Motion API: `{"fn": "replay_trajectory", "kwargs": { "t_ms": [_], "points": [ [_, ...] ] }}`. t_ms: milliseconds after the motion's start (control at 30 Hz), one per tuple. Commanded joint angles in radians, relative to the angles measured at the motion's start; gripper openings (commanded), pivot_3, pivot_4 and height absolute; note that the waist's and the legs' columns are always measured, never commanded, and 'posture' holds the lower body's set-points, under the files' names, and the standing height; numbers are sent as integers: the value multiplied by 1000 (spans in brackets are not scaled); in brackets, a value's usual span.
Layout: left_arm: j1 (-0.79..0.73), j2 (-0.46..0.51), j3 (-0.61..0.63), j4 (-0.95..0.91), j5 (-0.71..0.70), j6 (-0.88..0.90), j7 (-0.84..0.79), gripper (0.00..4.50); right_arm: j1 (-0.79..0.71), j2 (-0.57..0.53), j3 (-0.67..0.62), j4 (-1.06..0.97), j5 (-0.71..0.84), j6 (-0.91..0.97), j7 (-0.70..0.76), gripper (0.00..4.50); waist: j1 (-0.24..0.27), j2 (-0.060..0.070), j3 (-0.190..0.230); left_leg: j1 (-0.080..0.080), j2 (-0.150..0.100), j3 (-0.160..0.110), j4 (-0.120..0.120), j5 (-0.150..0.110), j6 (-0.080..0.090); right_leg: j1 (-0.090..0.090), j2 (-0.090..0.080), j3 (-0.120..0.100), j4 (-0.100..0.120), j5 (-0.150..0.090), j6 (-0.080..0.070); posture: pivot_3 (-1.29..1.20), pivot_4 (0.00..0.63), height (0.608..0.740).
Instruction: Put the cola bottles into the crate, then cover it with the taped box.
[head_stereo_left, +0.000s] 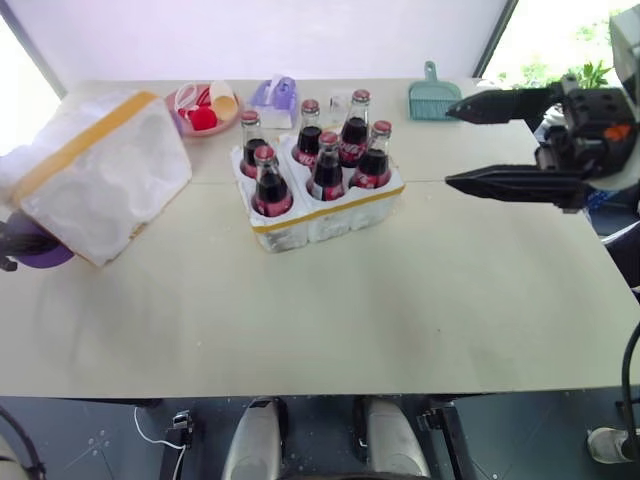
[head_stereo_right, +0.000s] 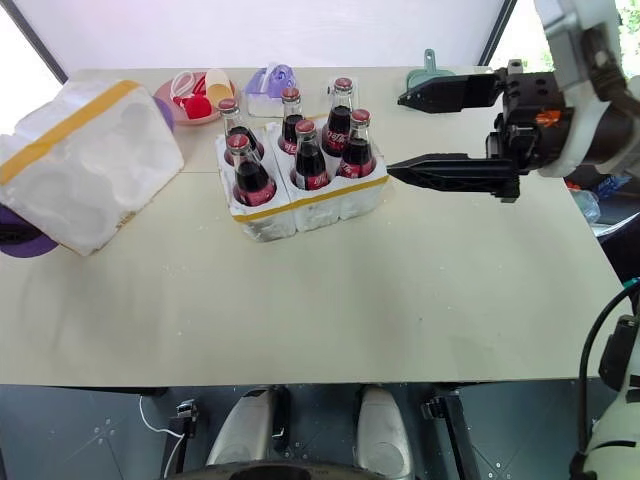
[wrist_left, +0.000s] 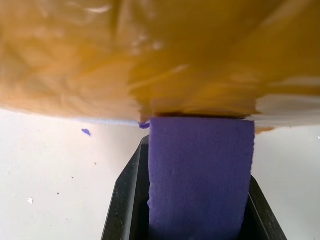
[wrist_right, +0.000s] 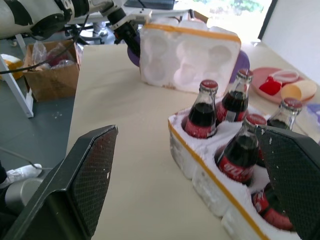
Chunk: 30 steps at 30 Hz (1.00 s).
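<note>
The cola bottles (head_stereo_left: 328, 165) are glossy clear glass with shiny red labels. They stand in the crate (head_stereo_left: 318, 214), rough, grainy white foam banded with smooth yellow tape. The taped box (head_stereo_left: 95, 175) near the table's left edge is the same matt foam, its yellow tape glossy and wrinkled. The table (head_stereo_left: 330, 310) is matt beige. The right pincer (head_stereo_right: 425, 130) is black plastic with textured pads.

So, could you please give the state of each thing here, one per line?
cola bottles: six, capped, upright in the crate's wells.
crate: full, not covered.
taped box: tilted, hollow side toward the crate, gripped by the left gripper.
left gripper: fingers shut on the taped box.
right gripper: fingers open, holding nothing, beside the crate.
</note>
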Motion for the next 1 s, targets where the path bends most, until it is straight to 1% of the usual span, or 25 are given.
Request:
{"fn": "replay_trajectory", "kwargs": {
  "t_ms": [33, 133, 200, 267, 333, 400, 467, 600, 700, 767, 933, 1000],
  "points": [
    [-26, 50, 52, -62, -28, -44, -3, 759, -2, -21, -25, 2, -4, -30, -3, 4500, 0, -1, 0, 0, 0, 0, 0, 0, 0, 0, 0, 0, 0, 0, 0, 0, 150, 736],
    [-28, 53, 111, -162, -69, -97, 40, 759, 19, -23, -28, 7, -18, -44, -19, 4500, 3, -2, 0, 0, 0, 0, 0, 0, 0, 0, 0, 0, 0, 0, 0, 0, 150, 736],
    [-32, 38, 154, -277, -88, -129, 114, 759, 39, -22, -37, 6, -16, -43, -32, 4500, 4, -2, 0, -1, 0, -1, 0, 0, 0, 0, 0, 0, 0, 0, 0, 0, 150, 736],
    [-16, 14, 179, -433, -89, -154, 197, 759, 65, -19, -51, -6, -6, -41, -46, 4500, 4, -3, 0, -1, 0, -1, 1, 0, 0, 0, 0, 0, 0, 0, 0, 0, 150, 736],
    [15, -17, 181, -613, -84, -140, 253, 759, 86, -13, -63, -17, 9, -33, -64, 4500, 4, -3, 0, -1, 0, -1, 1, 0, 0, 0, 0, 0, 0, 0, 0, 0, 150, 736],
    [35, -52, 166, -759, -58, -112, 321, 759, 100, -6, -69, -28, 20, -30, -81, 4500, 4, -3, 0, -1, 0, -1, 1, 0, 0, 0, -1, 0, 0, 0, 0, 0, 150, 736],
    [48, -88, 119, -900, 17, -101, 400, 759, 107, 2, -75, -32, 30, -30, -99, 4500, 3, -3, 0, 0, 0, -1, 1, 0, 0, 1, -1, 0, 2, 0, 0, 0, 150, 736],
    [73, -153, 15, -1109, 145, -44, 470, 759, 104, 19, -84, -21, 47, -24, -133, 4500, -2, -3, 0, 0, 0, -1, 1, 0, 0, 0, 0, 1, 5, 0, 0, 0, 150, 736],
    [89, -216, -82, -1226, 264, -51, 519, 759, 115, 31, -94, -21, 56, -24, -158, 4500, 2, -3, 0, 0, 0, -1, 1, 0, 0, 0, 0, 1, 6, 0, 0, 0, 150, 736],
    [92, -252, -107, -1269, 311, -52, 554, 759, 134, 36, -104, -29, 63, -24, -173, 4500, 4, -3, 0, 0, 0, -1, 1, 0, 0, 0, 0, 1, 6, 0, 0, 0, 150, 736],
    [86, -266, -82, -1312, 343, -17, 556, 759, 162, 38, -117, -36, 71, -28, -203, 4500, 12, -3, 0, 0, -1, -1, 2, 0, 0, 0, 0, 1, 6, 0, 0, 0, 150, 736],
    [77, -249, -80, -1344, 363, -20, 544, 759, 169, 40, -123, -33, 74, -29, -214, 4500, 16, -3, 0, 0, -1, -1, 2, 0, 0, 0, 0, 1, 6, 0, 0, 0, 150, 736]
  ]
}}
